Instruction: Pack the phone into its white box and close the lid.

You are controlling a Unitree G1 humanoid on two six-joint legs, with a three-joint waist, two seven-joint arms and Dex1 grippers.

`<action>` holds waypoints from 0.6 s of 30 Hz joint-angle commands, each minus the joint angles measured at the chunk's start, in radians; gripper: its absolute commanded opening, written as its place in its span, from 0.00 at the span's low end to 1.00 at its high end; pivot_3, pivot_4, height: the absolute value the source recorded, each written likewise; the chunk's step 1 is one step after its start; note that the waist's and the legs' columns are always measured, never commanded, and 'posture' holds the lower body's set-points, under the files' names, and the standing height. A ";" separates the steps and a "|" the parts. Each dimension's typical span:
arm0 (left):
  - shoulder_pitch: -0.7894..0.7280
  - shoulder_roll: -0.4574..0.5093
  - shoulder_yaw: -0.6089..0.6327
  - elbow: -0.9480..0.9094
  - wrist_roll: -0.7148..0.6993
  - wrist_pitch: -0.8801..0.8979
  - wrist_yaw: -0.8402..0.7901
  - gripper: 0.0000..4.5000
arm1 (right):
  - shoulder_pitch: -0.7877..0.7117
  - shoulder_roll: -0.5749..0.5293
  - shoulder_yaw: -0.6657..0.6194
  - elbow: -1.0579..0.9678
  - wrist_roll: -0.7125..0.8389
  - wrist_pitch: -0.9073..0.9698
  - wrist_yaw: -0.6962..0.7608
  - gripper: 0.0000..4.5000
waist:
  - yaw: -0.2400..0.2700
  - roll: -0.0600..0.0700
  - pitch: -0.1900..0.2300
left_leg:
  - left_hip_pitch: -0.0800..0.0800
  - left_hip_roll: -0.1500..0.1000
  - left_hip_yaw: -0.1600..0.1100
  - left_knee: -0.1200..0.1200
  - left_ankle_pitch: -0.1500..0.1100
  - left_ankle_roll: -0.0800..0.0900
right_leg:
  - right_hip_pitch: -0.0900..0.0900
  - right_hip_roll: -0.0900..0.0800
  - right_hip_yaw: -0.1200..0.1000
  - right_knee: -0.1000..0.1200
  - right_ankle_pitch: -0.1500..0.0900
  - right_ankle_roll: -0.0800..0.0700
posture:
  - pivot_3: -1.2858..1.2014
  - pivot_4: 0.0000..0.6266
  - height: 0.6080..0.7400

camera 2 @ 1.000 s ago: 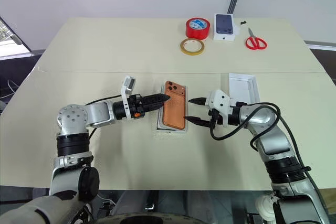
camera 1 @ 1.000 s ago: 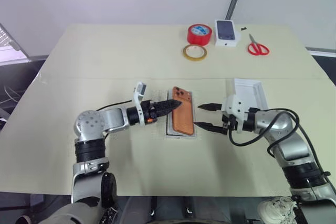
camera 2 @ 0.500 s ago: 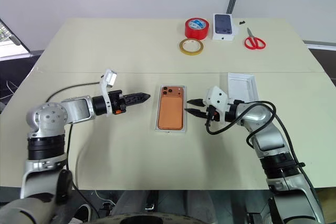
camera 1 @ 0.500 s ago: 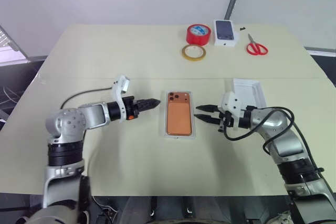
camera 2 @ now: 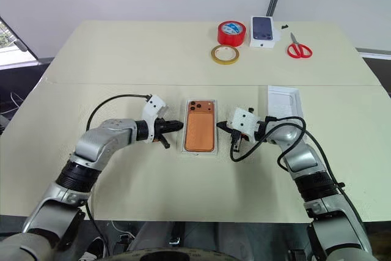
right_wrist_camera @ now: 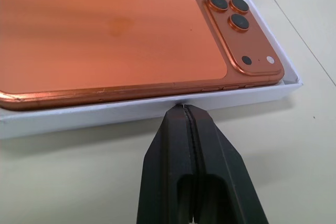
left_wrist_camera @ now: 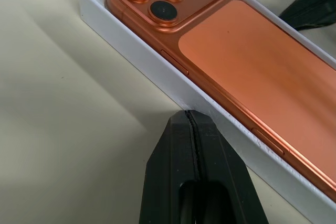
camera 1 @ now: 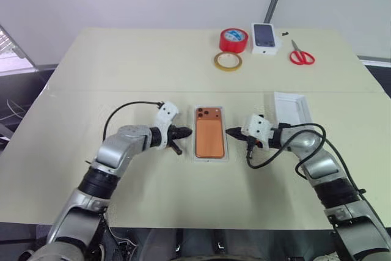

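Currently copper-orange slim phone (camera 1: 209, 137) lying back-up inside shallow white cardboard box (camera 1: 209, 158) at table centre, left gripper (left_wrist_camera: 190, 120) pinched closed at its left wall, right gripper (right_wrist_camera: 185, 113) pinched closed at right wall, all-white lid tray (camera 1: 292, 108) apart to the right, bare tabletop around.

The 2 head eyes look forward and down over the whole worktop (camera 1: 122, 65) from well above. Each wrist camera sits low and very close, facing the phone (left_wrist_camera: 252, 61) in the white box (right_wrist_camera: 157, 106) from opposite sides.
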 commanded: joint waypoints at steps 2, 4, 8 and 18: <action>-0.071 -0.136 -0.040 0.044 0.013 -0.030 -0.024 0.01 | -0.001 -0.048 -0.059 -0.017 0.041 0.006 0.025 0.00 | 0.010 0.000 0.000 | 0.000 -0.001 0.000 0.001 -0.001 0.001 | 0.001 -0.001 -0.001 0.000 0.000 0.000 | 0.52 0.24 1.00; -0.111 -0.183 -0.034 0.095 0.024 -0.040 -0.032 0.01 | 0.014 -0.079 -0.087 -0.017 0.048 0.007 0.033 0.00 | 0.008 0.000 0.000 | -0.001 -0.001 0.000 0.002 -0.001 0.002 | 0.002 -0.001 0.000 -0.001 0.000 0.000 | 0.52 0.24 1.00; -0.150 -0.247 -0.059 0.142 0.051 -0.057 -0.063 0.01 | 0.057 -0.121 -0.130 -0.028 0.058 0.014 0.042 0.00 | -0.001 0.000 0.001 | -0.001 -0.001 0.000 0.002 -0.001 0.002 | 0.001 -0.001 -0.001 -0.001 0.000 0.000 | 0.52 0.24 1.00; -0.152 -0.287 -0.080 0.194 0.130 -0.122 -0.097 0.01 | 0.136 -0.150 -0.173 -0.095 0.068 0.042 0.033 0.00 | -0.004 0.000 0.001 | 0.000 0.000 0.001 0.002 -0.002 0.003 | 0.001 0.001 0.000 0.000 0.000 0.000 | 0.52 0.24 1.00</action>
